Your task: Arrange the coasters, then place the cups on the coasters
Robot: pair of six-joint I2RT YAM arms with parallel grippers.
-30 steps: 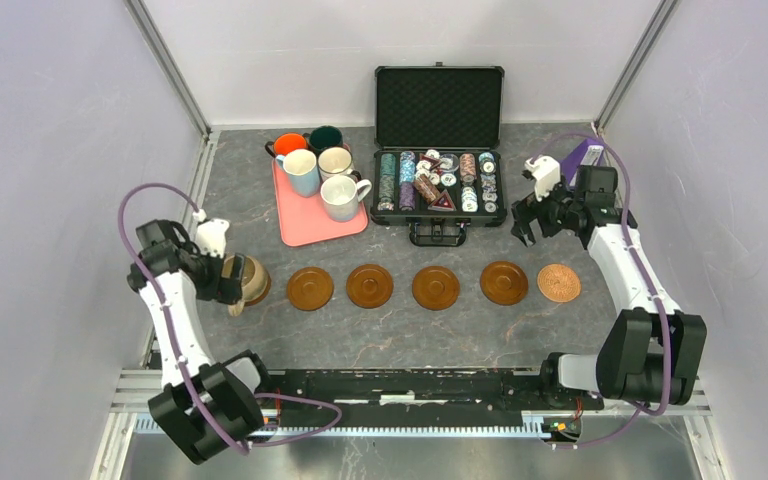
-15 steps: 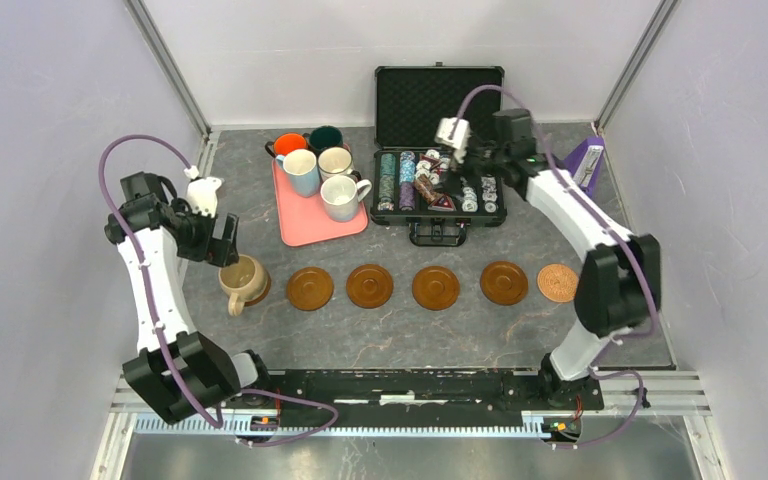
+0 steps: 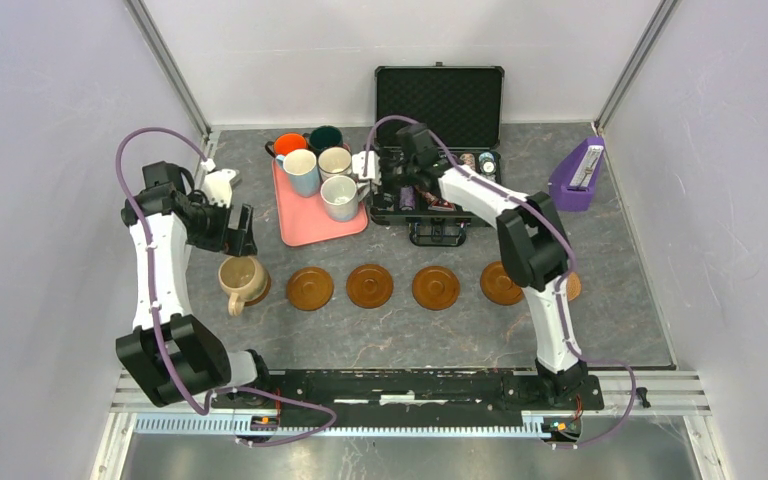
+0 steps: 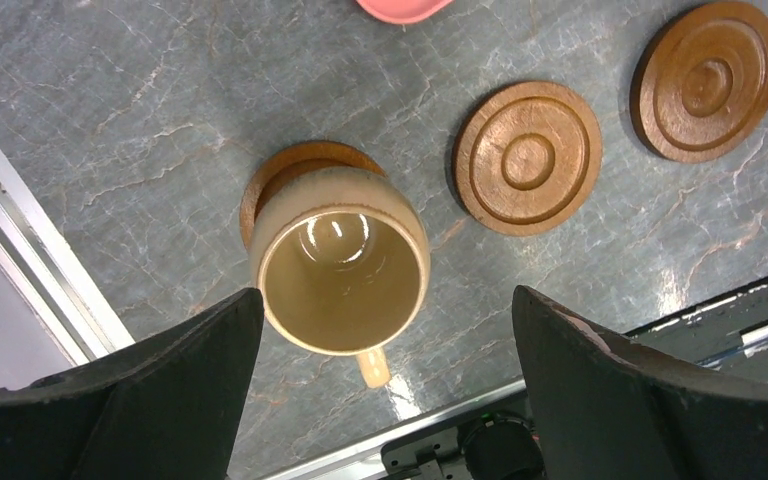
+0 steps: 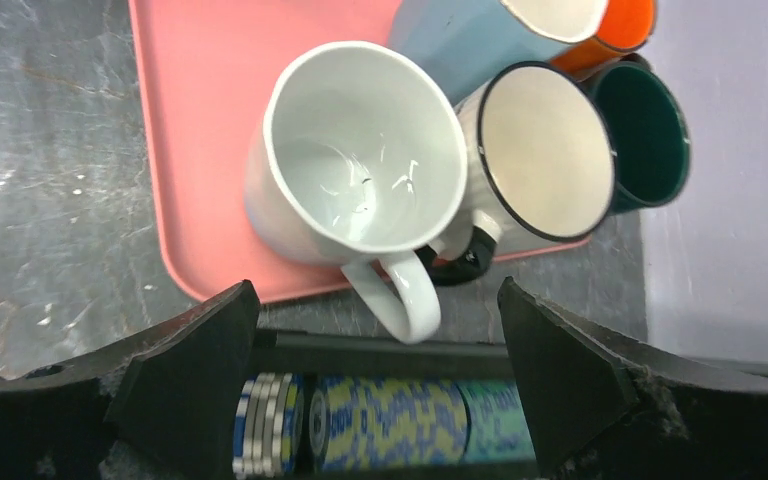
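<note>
Looking down from above, we see the left gripper (image 3: pixel 242 235) with its jaws spread wide and nothing between them, hanging over the tan mug (image 4: pixel 345 262). That mug stands upright on the leftmost brown coaster (image 4: pixel 290 168), whose rim shows past the mug's wall. Its handle points toward the near edge of the table (image 3: pixel 460 335). To its right we count four more brown coasters (image 3: pixel 370 286) in a row, all bare, the last partly hidden by the right arm. Beyond that arm shows a sliver of the tan woven coaster (image 3: pixel 572 287).

The right gripper (image 3: pixel 378 192) reaches across to the pink tray (image 3: pixel 305 228). Its jaws also stand wide and hold nothing, poised above the handle of the white mug (image 5: pixel 360 150). That mug stands on the tray next to the chip case (image 3: pixel 440 100), with the dark-rimmed white mug (image 5: pixel 545 150) just beside it and the light blue mug (image 5: pixel 455 40) behind. We cannot tell whether the dark green mug (image 5: pixel 650 135) and the orange mug (image 5: pixel 628 25) stand on the tray or just past it. A purple box (image 3: pixel 578 178) sits at the far right.
</note>
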